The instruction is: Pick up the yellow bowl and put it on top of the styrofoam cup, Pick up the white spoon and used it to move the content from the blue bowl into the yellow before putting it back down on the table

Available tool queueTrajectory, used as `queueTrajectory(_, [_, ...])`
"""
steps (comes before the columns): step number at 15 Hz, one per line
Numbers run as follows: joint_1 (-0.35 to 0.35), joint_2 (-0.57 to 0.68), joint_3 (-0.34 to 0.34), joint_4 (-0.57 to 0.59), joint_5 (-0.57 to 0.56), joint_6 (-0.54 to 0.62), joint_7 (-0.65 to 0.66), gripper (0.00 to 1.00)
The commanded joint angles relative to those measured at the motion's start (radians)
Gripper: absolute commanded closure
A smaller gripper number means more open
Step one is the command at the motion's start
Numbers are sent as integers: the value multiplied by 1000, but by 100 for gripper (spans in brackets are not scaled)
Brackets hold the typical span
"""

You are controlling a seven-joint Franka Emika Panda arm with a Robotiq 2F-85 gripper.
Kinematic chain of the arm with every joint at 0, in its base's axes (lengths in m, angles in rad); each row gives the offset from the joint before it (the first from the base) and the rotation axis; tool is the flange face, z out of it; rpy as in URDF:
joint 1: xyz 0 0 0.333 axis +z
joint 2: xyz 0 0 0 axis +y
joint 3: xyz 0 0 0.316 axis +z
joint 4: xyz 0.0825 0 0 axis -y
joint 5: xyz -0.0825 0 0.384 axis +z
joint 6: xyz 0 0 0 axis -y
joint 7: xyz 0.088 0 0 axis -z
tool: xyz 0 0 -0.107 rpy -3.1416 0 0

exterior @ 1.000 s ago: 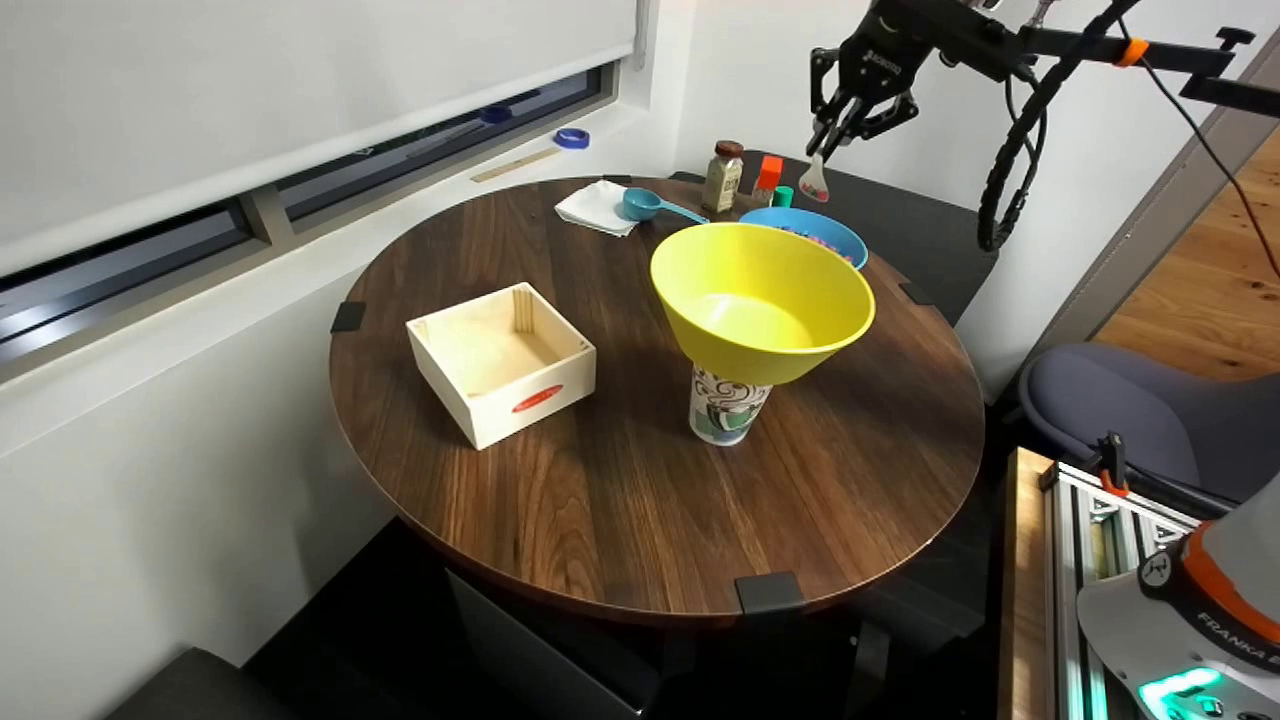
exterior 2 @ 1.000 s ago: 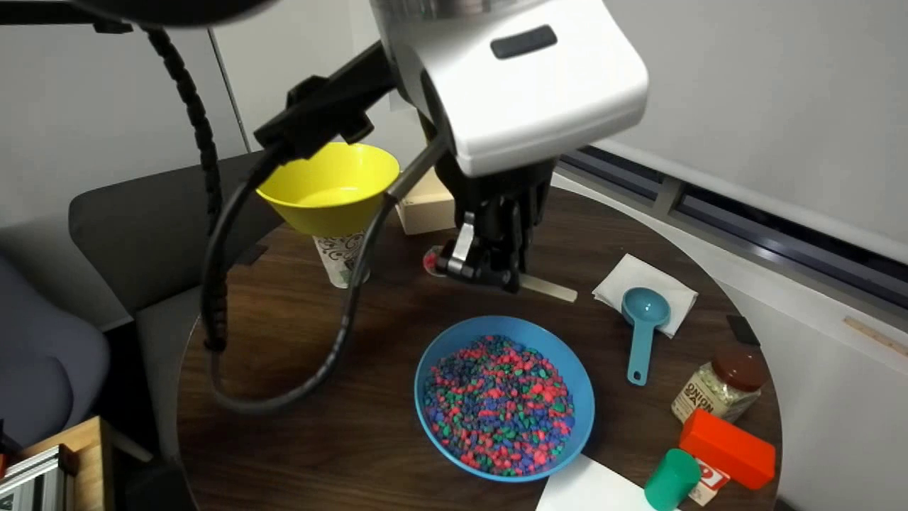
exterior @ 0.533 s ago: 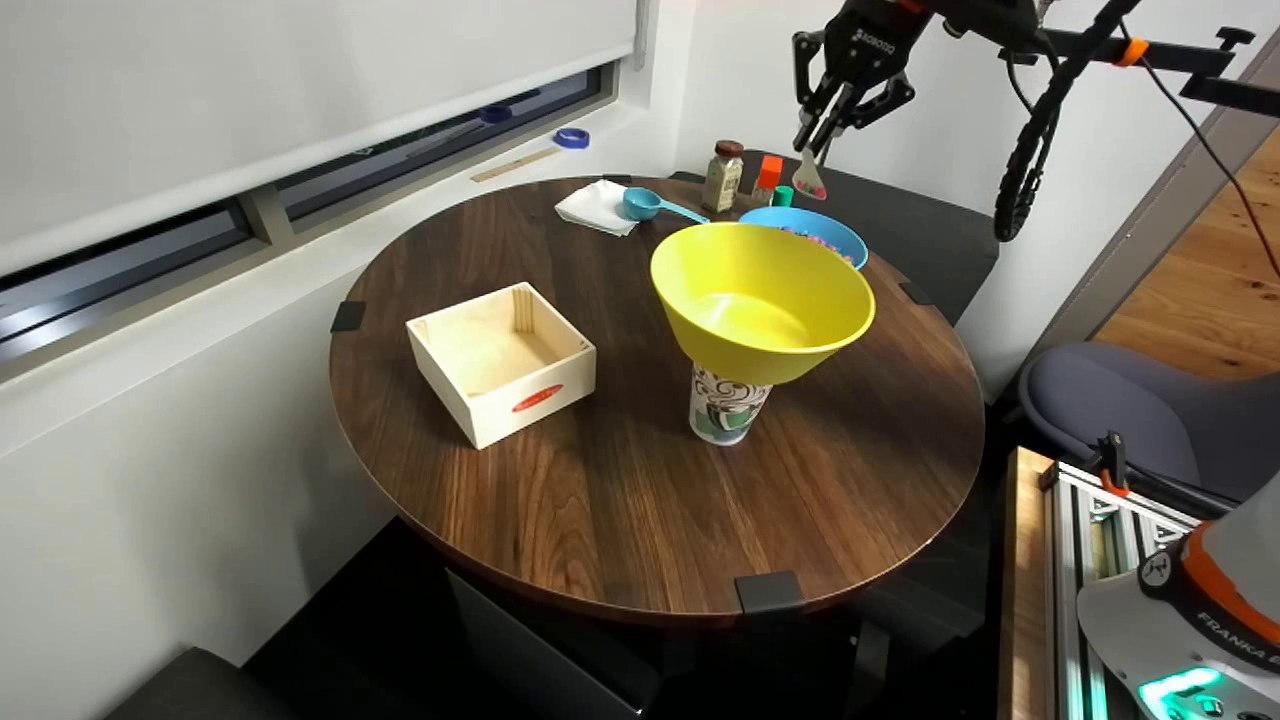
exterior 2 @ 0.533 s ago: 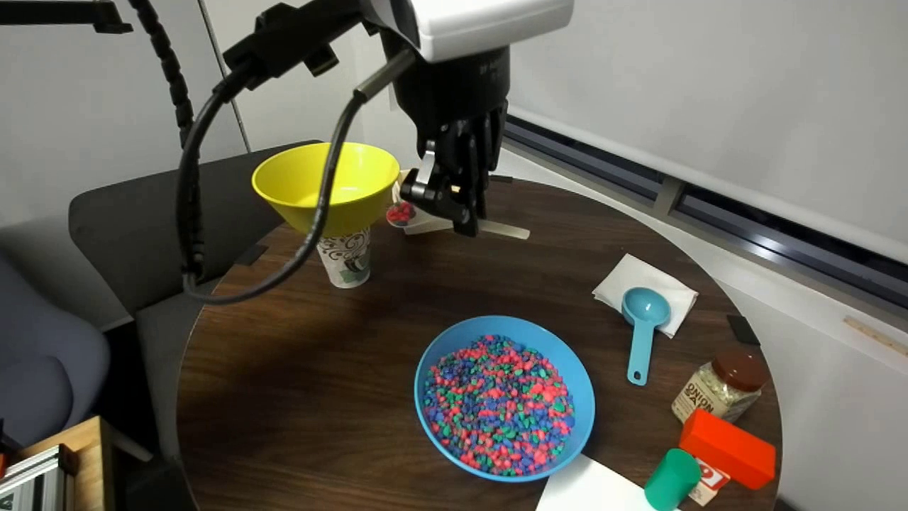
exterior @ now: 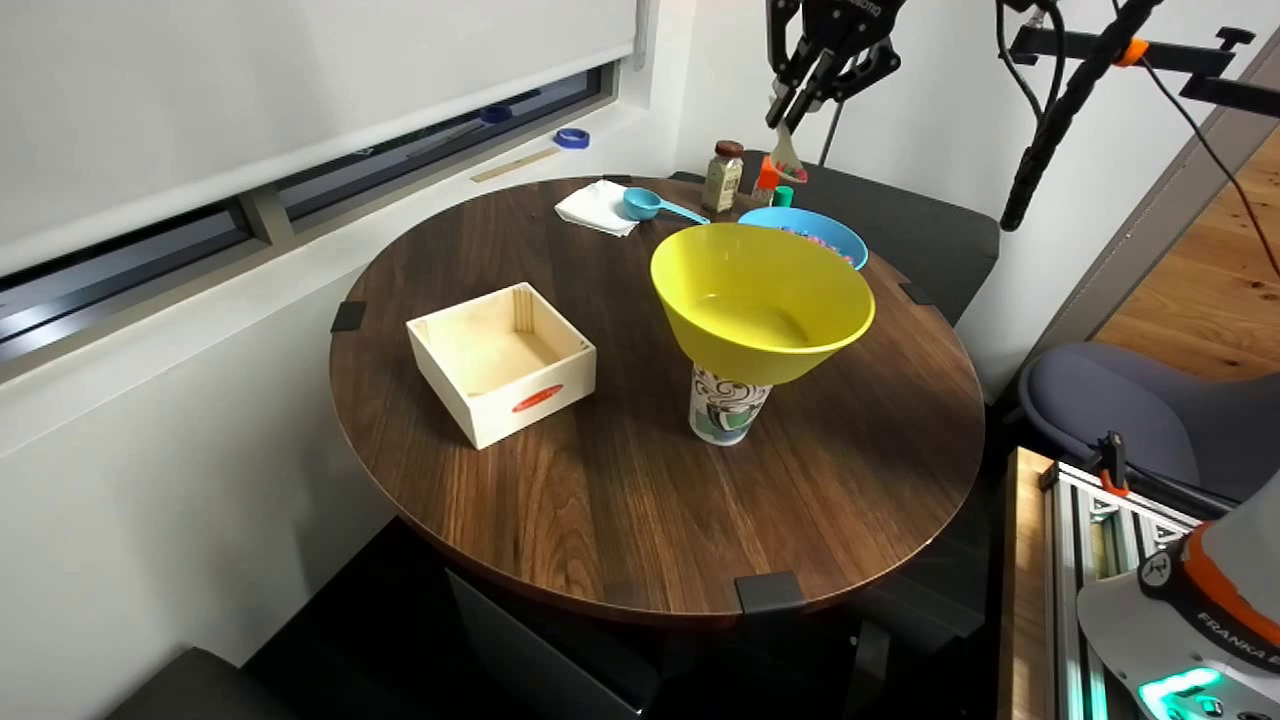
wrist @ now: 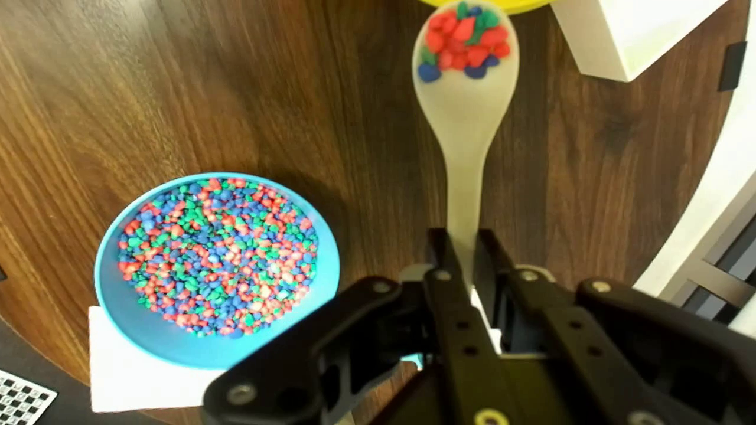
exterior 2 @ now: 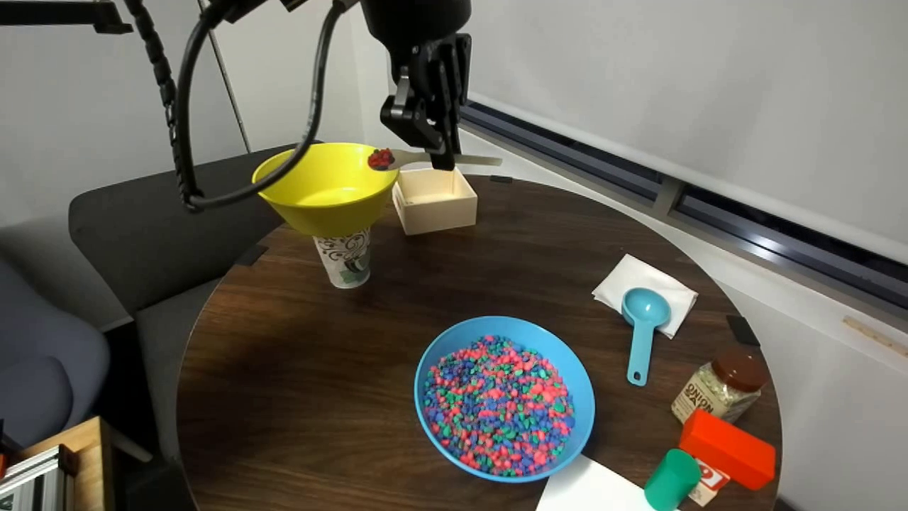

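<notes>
While the round counter [exterior 2: 425, 298] has a broad bare stretch between them, the yellow bowl [exterior: 760, 300] and the blue bowl [exterior 2: 496, 325] sit well apart, the blue one nearer the edge, the yellow one upright on the styrofoam cup [exterior: 725, 405]. Above, the tool [wrist: 462, 236], jaws nearly together, pinches the white spoon [wrist: 463, 130] by its handle, coloured pieces [wrist: 463, 44] filling the tip.

Office-like setting: roller blind [exterior: 300, 110] over window [exterior: 420, 157], round table [exterior: 560, 490], grey chair [exterior: 1110, 410].
</notes>
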Motion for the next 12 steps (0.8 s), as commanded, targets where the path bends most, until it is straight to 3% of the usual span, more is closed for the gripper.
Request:
queueTrajectory(1, [19,18,17,49,10,-47,6,97])
queueTrajectory(7, [37,32,65,62,-63,-38,13,97])
queueTrajectory(12, [45,32,104,46,-196,-18,27,97])
